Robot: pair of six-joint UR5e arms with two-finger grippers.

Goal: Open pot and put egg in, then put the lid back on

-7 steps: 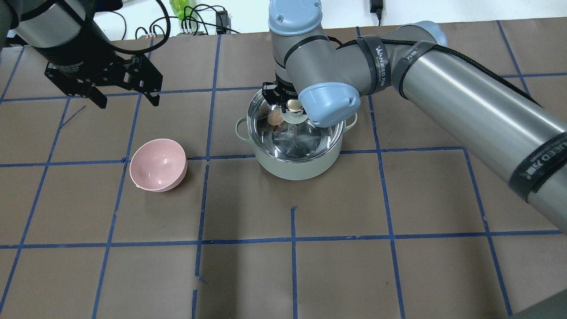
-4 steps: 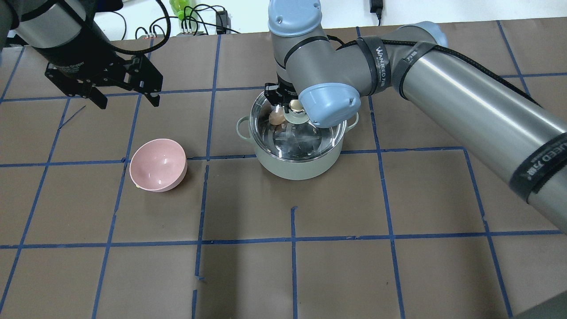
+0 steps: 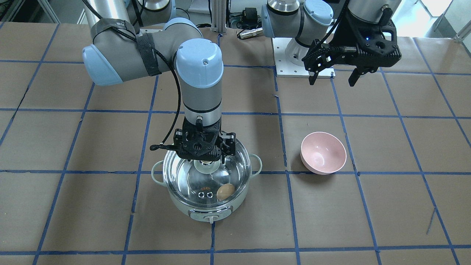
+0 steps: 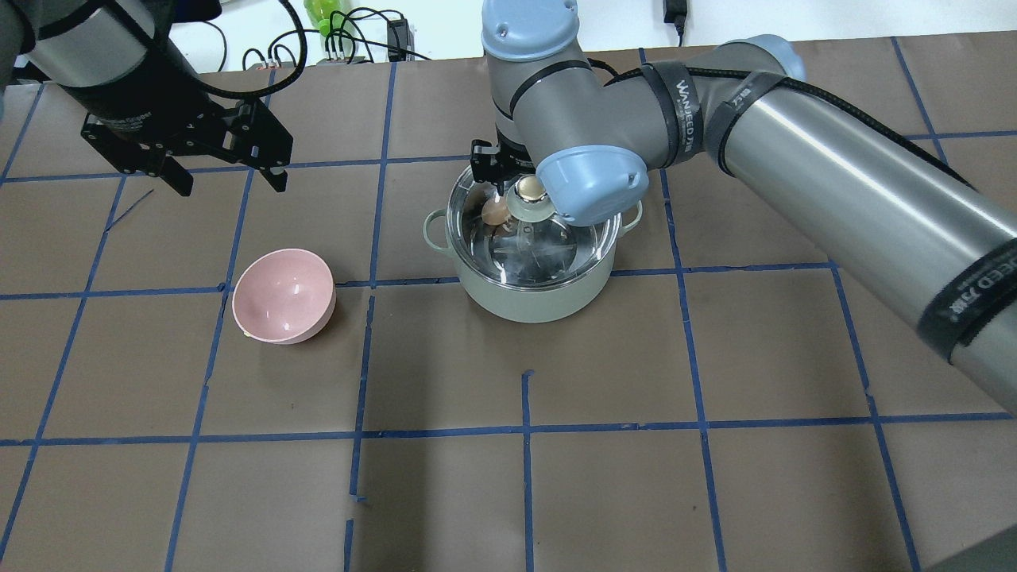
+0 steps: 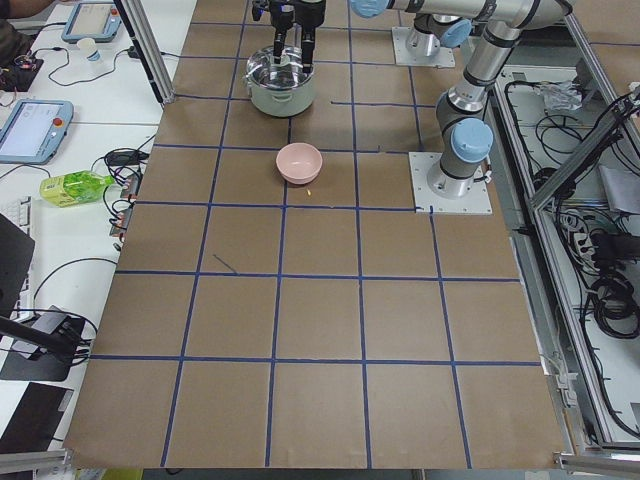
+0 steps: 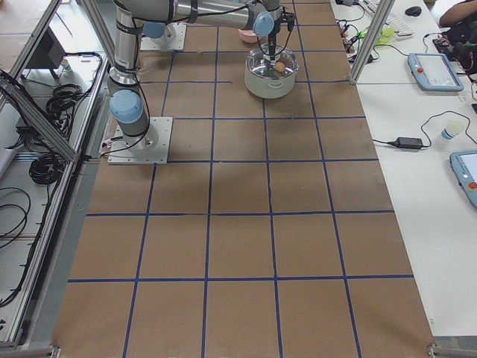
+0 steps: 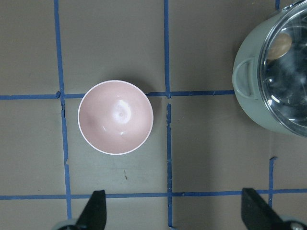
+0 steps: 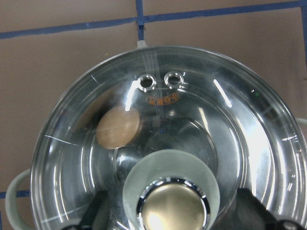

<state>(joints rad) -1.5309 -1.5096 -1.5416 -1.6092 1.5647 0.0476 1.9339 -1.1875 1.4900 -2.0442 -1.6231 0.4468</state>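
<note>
The mint-white pot (image 4: 532,298) stands mid-table, also in the front view (image 3: 206,215). The glass lid (image 3: 191,176) sits on it; the right wrist view shows the lid (image 8: 240,120) with its two vent rings. The brown egg (image 3: 225,191) lies inside the pot under the glass, also in the right wrist view (image 8: 118,127). My right gripper (image 3: 204,156) hangs over the cream knob (image 8: 175,208), its fingers spread wide on both sides of it, open. My left gripper (image 4: 222,179) is open and empty, high at the far left.
A pink bowl (image 4: 284,295) stands empty on the table left of the pot, below my left gripper; it also shows in the left wrist view (image 7: 115,117). Blue tape lines grid the brown table. Cables lie beyond the far edge.
My right wrist has shifted slightly back and up over the knob; the lid stays on the pot. The left arm has not moved.
</note>
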